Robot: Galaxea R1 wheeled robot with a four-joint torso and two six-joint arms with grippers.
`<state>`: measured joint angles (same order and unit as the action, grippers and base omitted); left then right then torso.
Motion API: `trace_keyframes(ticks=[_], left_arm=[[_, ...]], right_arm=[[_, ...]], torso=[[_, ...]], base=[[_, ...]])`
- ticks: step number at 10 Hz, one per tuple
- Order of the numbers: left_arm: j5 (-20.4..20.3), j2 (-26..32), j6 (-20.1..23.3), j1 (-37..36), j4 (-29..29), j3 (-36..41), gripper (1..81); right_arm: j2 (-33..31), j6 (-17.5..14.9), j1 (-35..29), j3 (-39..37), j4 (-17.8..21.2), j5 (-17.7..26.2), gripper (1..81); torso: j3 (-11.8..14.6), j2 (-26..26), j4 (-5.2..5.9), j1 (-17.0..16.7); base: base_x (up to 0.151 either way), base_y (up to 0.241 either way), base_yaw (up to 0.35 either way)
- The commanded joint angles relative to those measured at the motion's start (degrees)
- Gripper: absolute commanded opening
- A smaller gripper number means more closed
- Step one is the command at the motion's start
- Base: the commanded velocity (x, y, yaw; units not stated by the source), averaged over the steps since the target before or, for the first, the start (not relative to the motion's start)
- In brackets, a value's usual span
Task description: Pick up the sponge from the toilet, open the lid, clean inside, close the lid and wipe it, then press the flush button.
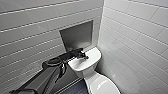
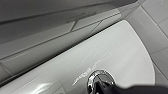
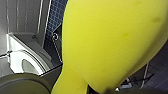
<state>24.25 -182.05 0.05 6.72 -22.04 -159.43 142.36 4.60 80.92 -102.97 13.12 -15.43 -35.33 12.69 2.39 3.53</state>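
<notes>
Reaching in from the lower left of the head view, the left arm [image 1: 47, 75] lay stretched up and to the right, above the dark floor [image 1: 75, 89], toward the toilet [image 1: 86, 68]. Behind the arm, the wall of long pale tiles [image 1: 30, 22] had a square grey panel [image 1: 76, 35] set on it. Just below the right part of this panel, the left gripper [image 1: 83, 56] was down on the flat tank top [image 1: 93, 56], near its middle. More to the right and lower, the lid [image 1: 103, 85] lay closed over the bowl, with a faint streak of light across it. A second tiled wall [image 1: 140, 37] closed the corner on the right.

In the left wrist view the tank top was white and glossy. The flush button [image 2: 100, 78], round and shiny, sat in it, and a dark tip of the left gripper was touching the button. How far this gripper was open, I could not tell.

In the right wrist view the sponge [image 3: 112, 42] was very large and yellow, close before the camera. It hung well above the floor of small dark blue tiles. The right gripper had hold of it, though the grasp itself was hidden behind the sponge. The toilet was small and white, far behind the sponge.
</notes>
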Motion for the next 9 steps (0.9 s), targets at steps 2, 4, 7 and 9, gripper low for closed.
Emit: trace_keyframes(ticks=[2, 4, 7, 9], left_arm=[[1.0, -2.9, 0.7, -11.2, -0.1, 0.1, 1.0], [0.5, -2.9, 0.7, -10.6, -0.1, 0.1, 1.0], [0.2, -2.9, 0.7, -8.7, -0.2, 0.1, 1.0], [0.2, -2.9, 0.7, -8.0, -0.2, 0.1, 1.0]], right_arm=[[-1.2, 0.2, -0.3, 1.2, -0.2, 4.1, 1.0], [-1.1, 0.2, -0.2, 1.0, -0.3, 4.1, 1.0], [-0.8, 0.2, -0.3, 0.8, -0.3, 4.1, 1.0], [-0.5, 0.2, -0.4, 0.4, -0.3, 4.1, 1.0]], torso=[[0.0, 0.0, -0.22, 0.0], [0.0, 0.0, -0.22, 0.0], [0.0, 0.0, -0.22, 0.0], [0.0, 0.0, -0.22, 0.0]], base=[[0.0, 0.0, 0.0], [0.0, 0.0, 0.0], [0.0, 0.0, 0.0], [0.0, 0.0, 0.0]])
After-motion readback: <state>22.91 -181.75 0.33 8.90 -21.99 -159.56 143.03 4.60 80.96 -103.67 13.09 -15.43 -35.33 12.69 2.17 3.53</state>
